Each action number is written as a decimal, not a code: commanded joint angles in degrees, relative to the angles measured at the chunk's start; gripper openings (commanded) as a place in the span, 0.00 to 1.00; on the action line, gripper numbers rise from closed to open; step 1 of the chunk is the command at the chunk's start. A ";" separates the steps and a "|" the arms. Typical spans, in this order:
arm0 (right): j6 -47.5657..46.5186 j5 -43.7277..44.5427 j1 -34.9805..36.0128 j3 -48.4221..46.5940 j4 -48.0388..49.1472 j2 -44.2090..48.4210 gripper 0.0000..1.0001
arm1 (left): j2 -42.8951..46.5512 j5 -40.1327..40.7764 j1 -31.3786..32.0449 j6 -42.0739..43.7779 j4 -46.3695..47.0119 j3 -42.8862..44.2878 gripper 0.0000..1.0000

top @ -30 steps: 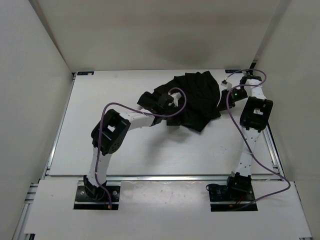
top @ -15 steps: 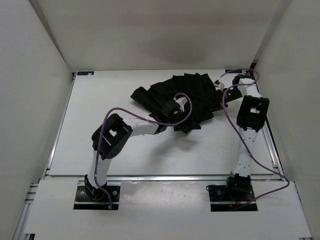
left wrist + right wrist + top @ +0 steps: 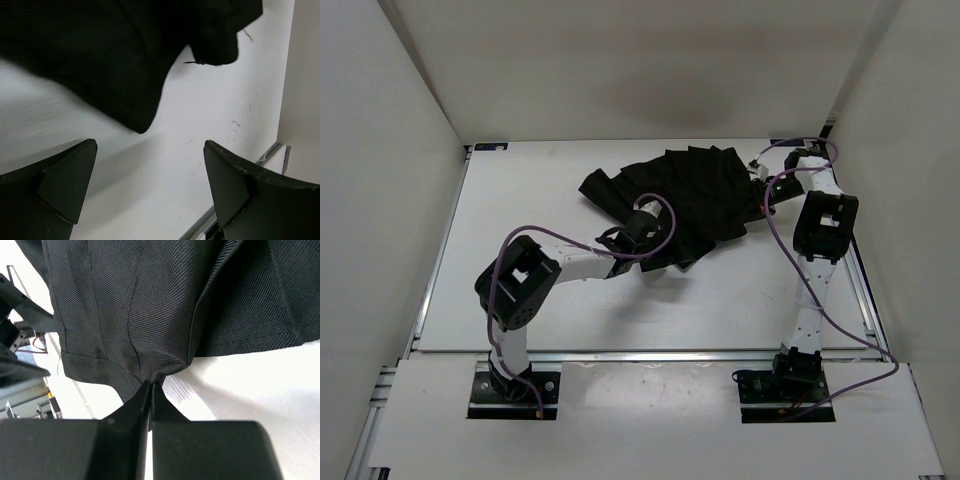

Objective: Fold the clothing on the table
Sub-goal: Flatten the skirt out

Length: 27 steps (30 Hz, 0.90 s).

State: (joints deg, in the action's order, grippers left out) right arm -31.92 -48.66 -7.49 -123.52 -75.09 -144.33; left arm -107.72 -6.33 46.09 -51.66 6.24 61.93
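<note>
The black clothing point(image 3: 692, 190) lies spread like a fan on the far part of the white tabletop point(image 3: 552, 326), more to the right side.

The left claw point(image 3: 150, 145) sits just beside the clothing's near left edge. It is wide open and holds nothing (its two fingers point(image 3: 65, 175) stand far apart). In the left wrist view, a rounded corner of the clothing's hem points down toward the gap between them. Only white tabletop shows in that gap.

The right claw point(image 3: 151, 385) is at the clothing's near right corner. It is pressed tight together, pinching a small bit of the clothing's edge. The cloth bunches into creases at the pinch.

Left of the clothing, and on its near side, a wide stretch of white tabletop shows. To the clothing's right there is little room. Its edge lies close to the metal rail point(image 3: 867, 300) and the white wall point(image 3: 920, 200) beyond it.
</note>
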 commanded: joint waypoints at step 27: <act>3.87 2.59 0.01 0.66 1.87 5.46 0.00 | 2.06 0.36 -8.20 -5.47 5.36 -4.97 0.00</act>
State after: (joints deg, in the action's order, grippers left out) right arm -30.37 -48.69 -7.79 -122.76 -74.56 -143.72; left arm -111.81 -5.96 40.40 -58.30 12.40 59.22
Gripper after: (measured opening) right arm 0.008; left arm 0.029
